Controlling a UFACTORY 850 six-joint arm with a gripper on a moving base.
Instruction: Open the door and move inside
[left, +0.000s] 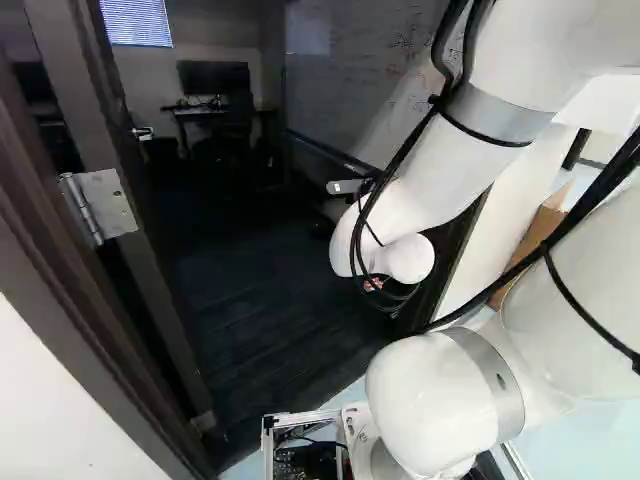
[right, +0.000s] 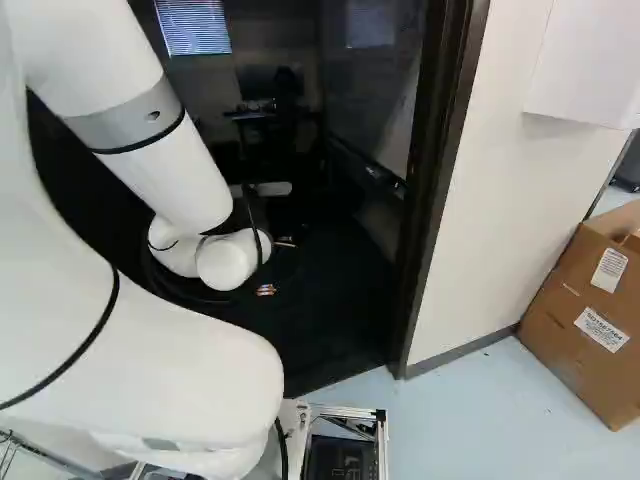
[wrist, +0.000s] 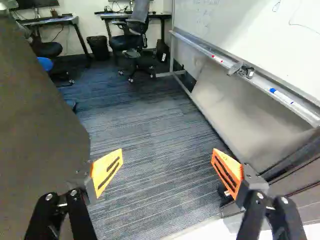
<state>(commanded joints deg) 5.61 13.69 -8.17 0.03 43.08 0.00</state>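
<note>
My gripper (right: 276, 266) reaches through the doorway at the end of the arm, its orange pads small against the dark floor. In the wrist view the gripper (wrist: 167, 162) has its two fingers wide apart, with only carpet between them. The door (wrist: 40, 120) is a brown slab standing swung inward, close beside one finger. In the left base view the door (left: 125, 150) hangs from a metal hinge (left: 100, 205) on the dark frame. The right base view shows the other door post (right: 437, 190). The door's handle cannot be made out clearly.
Inside are a whiteboard (wrist: 250, 30) with a marker tray along one side, an office chair (wrist: 132, 40), desks and a black bin (wrist: 99, 47) at the back. Outside, a white wall (right: 510, 200) and a cardboard box (right: 590, 320) stand right of the doorway.
</note>
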